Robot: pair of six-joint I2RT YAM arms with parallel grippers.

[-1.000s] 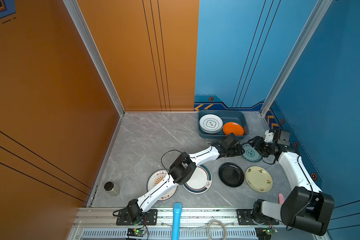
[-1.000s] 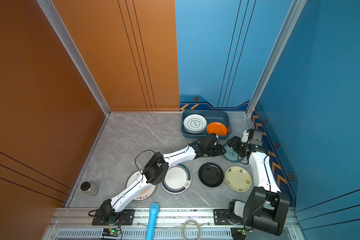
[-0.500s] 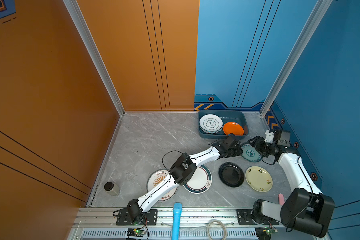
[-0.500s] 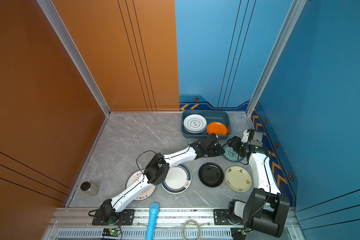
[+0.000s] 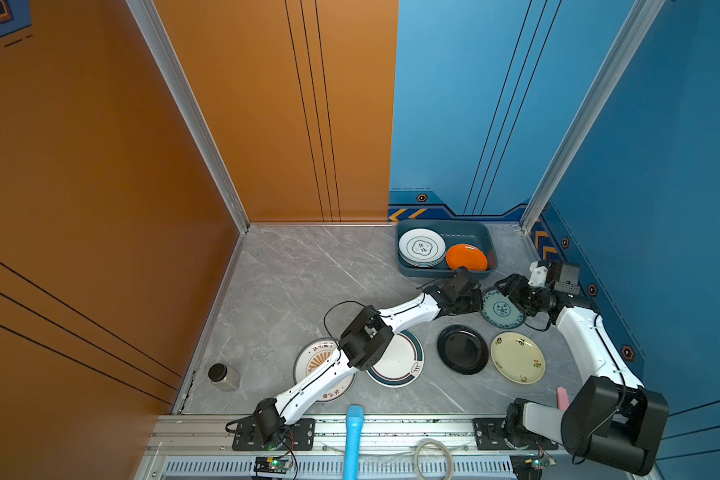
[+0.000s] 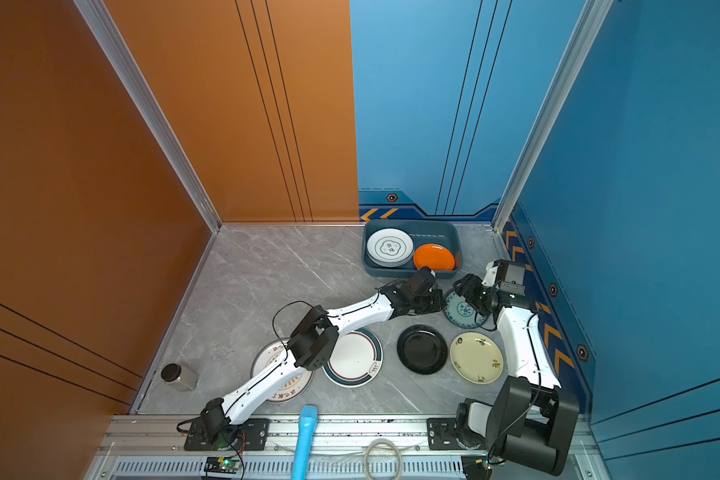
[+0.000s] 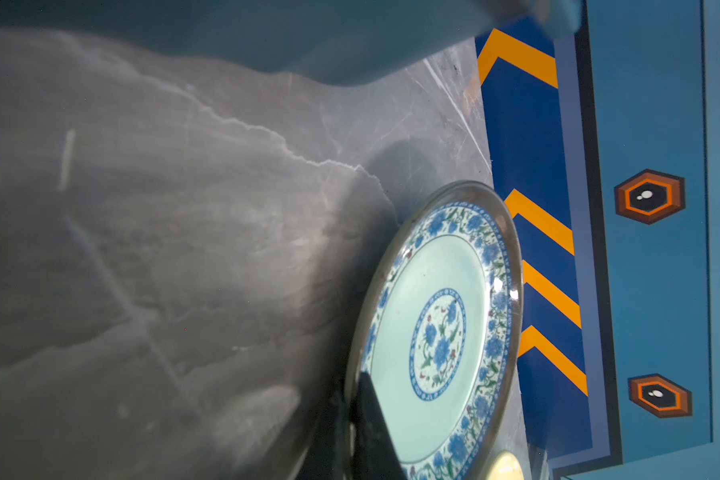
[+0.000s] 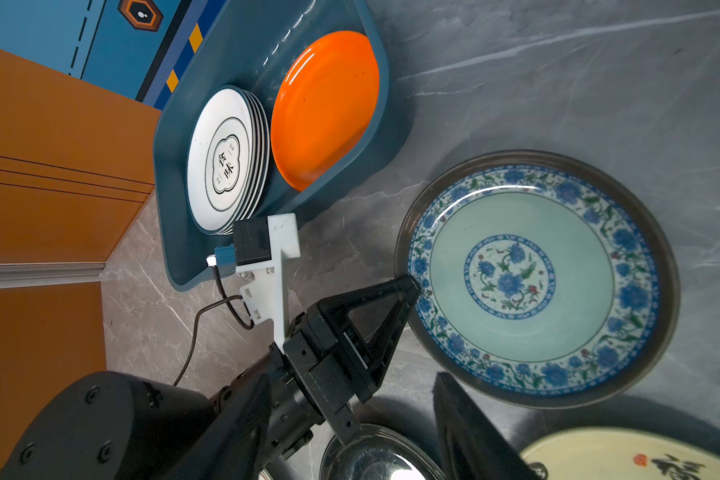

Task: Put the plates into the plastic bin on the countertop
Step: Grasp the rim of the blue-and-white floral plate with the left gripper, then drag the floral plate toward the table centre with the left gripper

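A: Whereabouts of the blue floral plate?

B: On the bench, just in front of the plastic bin, off its right-hand corner and outside it. Sits between the two tools.

A: Grip of the left tool?

B: Closed down tight on the plate's left rim. Plain in the right wrist view, with one black fingertip lying over the flowered border. Cannot tell whether raised a little or flat against the bench.

A: And the right tool?

B: Jaws apart, nothing between them. Hangs at the plate's right edge, seemingly without touching it.

A: Inside the bin?

B: At the left, a stack of white plates with a cloud motif on top. Just beside it at the right, an orange plate.

A: Elsewhere on the bench?

B: Nearer the front, a black plate and a cream plate side by side, apart from each other. Further left, a white plate with a dark teal rim, then a sunburst plate partly hidden under the left arm. Well off to the left, by the orange wall, a small dark-lidded jar.
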